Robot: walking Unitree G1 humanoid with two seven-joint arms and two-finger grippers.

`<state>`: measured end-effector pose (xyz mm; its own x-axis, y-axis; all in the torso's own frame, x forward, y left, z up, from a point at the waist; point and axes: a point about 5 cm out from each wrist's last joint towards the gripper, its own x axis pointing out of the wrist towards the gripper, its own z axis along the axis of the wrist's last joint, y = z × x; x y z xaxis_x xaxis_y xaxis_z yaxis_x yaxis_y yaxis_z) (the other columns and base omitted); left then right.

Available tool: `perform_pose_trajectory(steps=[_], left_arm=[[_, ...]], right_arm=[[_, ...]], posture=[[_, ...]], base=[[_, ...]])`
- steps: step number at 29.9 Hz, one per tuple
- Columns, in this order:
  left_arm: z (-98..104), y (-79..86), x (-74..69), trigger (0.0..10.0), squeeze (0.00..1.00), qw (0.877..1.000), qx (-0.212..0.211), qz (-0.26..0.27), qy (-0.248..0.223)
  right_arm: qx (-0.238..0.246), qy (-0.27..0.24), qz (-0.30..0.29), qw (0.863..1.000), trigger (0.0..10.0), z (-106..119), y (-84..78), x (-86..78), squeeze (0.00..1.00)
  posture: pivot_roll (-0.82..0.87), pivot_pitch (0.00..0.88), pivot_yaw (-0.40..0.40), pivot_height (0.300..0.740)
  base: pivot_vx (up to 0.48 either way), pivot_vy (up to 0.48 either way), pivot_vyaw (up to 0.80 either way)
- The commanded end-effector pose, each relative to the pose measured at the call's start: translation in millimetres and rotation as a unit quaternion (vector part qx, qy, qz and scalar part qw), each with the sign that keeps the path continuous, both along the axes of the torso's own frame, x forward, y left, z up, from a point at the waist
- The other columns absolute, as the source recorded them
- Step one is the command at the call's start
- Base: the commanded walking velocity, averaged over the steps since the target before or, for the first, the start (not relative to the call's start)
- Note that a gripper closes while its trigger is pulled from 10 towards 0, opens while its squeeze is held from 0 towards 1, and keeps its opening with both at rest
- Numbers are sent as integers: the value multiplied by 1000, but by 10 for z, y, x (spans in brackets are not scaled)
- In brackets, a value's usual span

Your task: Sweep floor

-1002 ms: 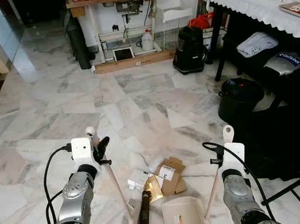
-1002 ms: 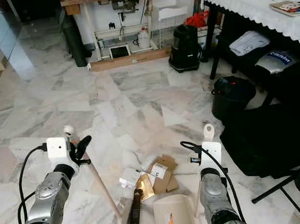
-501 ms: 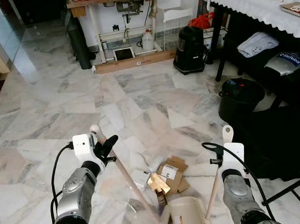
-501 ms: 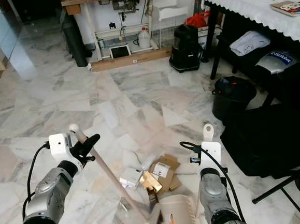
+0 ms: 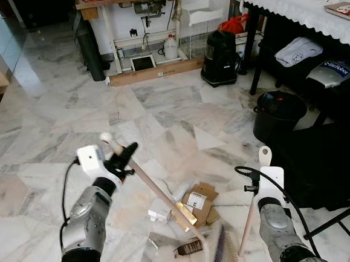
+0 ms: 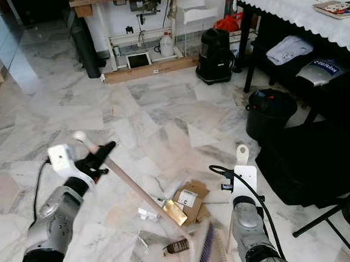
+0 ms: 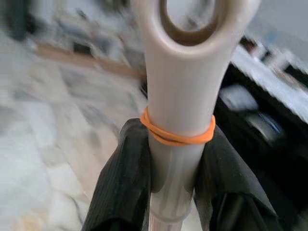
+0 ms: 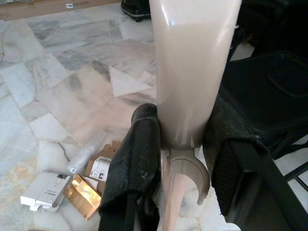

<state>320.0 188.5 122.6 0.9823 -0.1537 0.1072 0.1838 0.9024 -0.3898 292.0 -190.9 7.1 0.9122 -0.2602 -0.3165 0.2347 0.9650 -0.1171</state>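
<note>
Now sweeping | left gripper (image 5: 121, 160) clamps broom handle (image 5: 158, 193), brush blurred at 6 o'clock | right gripper (image 8: 180, 159) pinches dustpan handle (image 8: 192, 72) | litter (image 5: 193, 203) centre | next: push scraps into pan

Grey-veined white marble floor (image 5: 161, 114), beige broom handle (image 7: 180, 96) (orange rubber band (image 7: 177, 137)), gold packet (image 5: 187, 214)

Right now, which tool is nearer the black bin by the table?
Right. The right tool, gripping the dustpan handle, sits just short of the black bin; the left tool, holding the broom handle, is across the floor, further away.
</note>
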Motion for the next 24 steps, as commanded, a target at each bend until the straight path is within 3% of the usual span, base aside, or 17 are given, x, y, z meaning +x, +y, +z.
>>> perform_pose_trajectory(steps=[1,4,9,15,24], left_arm=[[274,128,8,10000,0,996,17,47,-67],[337,182,-17,10000,0,992,54,72,-84],[166,163,-63,10000,0,986,147,61,-53],[31,146,-116,10000,0,981,181,68,-36],[-151,56,-149,10000,0,974,226,36,-3]], right_arm=[[2,53,-6,999,10000,-165,-16,-129,0],[2,56,-4,998,10000,-175,-7,-137,0],[1,57,-2,998,10000,-173,0,-133,0],[0,56,-1,998,10000,-165,-10,-122,0],[-1,58,3,998,10000,-160,-8,-114,0]], posture=[[85,0,7,740],[87,0,4,740],[87,0,4,740],[88,0,-2,740],[90,0,-4,740]], base=[[0,0,0],[0,0,0],[0,0,0],[0,0,0],[0,0,0]])
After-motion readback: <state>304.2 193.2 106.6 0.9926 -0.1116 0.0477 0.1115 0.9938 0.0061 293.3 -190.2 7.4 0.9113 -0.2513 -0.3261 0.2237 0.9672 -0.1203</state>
